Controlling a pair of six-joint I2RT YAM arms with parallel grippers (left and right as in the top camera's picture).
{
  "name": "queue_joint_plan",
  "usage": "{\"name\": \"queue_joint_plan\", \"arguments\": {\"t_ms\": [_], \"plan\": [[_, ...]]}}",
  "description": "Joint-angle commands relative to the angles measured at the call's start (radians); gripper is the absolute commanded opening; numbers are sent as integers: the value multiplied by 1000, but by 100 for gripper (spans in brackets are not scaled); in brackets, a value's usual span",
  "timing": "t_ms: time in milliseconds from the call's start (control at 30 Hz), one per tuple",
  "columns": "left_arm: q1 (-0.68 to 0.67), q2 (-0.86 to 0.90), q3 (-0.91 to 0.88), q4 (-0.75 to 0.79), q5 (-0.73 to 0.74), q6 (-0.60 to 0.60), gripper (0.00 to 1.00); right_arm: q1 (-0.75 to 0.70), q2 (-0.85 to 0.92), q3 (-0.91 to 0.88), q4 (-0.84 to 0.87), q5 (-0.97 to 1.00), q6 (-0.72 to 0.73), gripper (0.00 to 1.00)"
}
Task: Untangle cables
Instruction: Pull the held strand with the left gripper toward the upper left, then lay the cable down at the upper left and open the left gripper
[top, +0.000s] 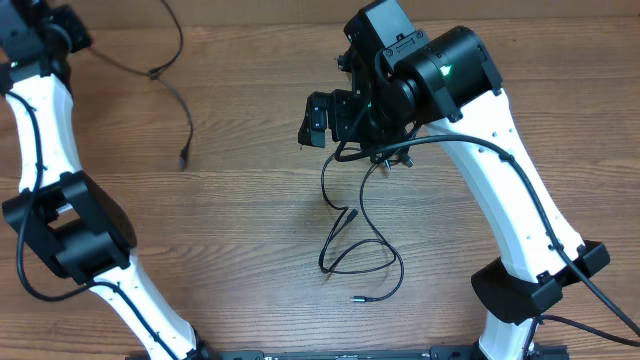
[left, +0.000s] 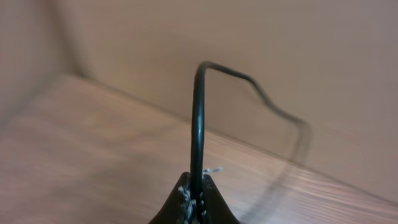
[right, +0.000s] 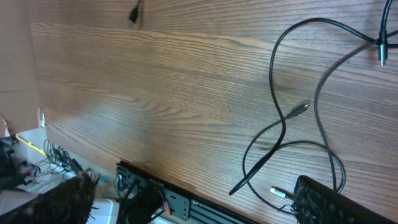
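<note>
the left claw (left: 196, 198) is clamped on one thin black cable (left: 198, 124), which trails across the wooden bench (top: 240, 250) at its far left. the right claw (top: 338, 120) gapes wide above the other cables (top: 345, 235), looped mid-bench; a silver-tipped plug (top: 360, 298) lies nearest the front edge.

The left arm (top: 45, 110) runs from seven o'clock, elbow bent, up to the eleven o'clock corner, and its left gripper (left: 196, 194) is pinched tight on a cable (left: 198, 118). The right arm (top: 515, 180) rises from five o'clock with its wrist turned toward nine o'clock, and the right gripper (top: 333, 118) has its jaws spread wide.
</note>
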Motion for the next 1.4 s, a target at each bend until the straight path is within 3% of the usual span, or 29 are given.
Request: {"name": "queue_joint_plan", "arguments": {"t_ms": [0,33,133,167,300,433,667,700,800,833,900,967,1367], "plan": [[65,13,19,41,-283,85,10,5,-17,2,2,8,-7,100],[84,14,19,48,-291,85,33,5,-17,2,2,8,-7,100],[129,14,19,28,-224,78,55,5,-17,2,4,9,-7,100],[141,14,19,20,-211,58,75,5,-17,2,6,9,-7,100],[186,14,19,-31,-197,-18,71,5,-17,2,2,8,-7,100],[192,14,19,-132,-151,-19,87,5,-17,2,2,8,-7,100],[142,14,18,-431,159,-20,88,5,-17,2,16,34,-7,100],[132,14,18,-464,193,-21,87,5,-17,2,18,40,-7,100],[97,14,17,-549,229,-52,63,5,-17,2,15,55,-8,100],[80,14,10,-569,229,-66,65,5,-17,2,13,56,-8,100],[50,14,-3,-602,229,-68,78,5,-17,2,13,68,-8,100],[12,14,-27,-613,217,-64,82,5,-17,2,10,81,-8,100],[-211,14,-239,-390,-36,-66,72,5,-17,2,2,84,-8,100]]}}
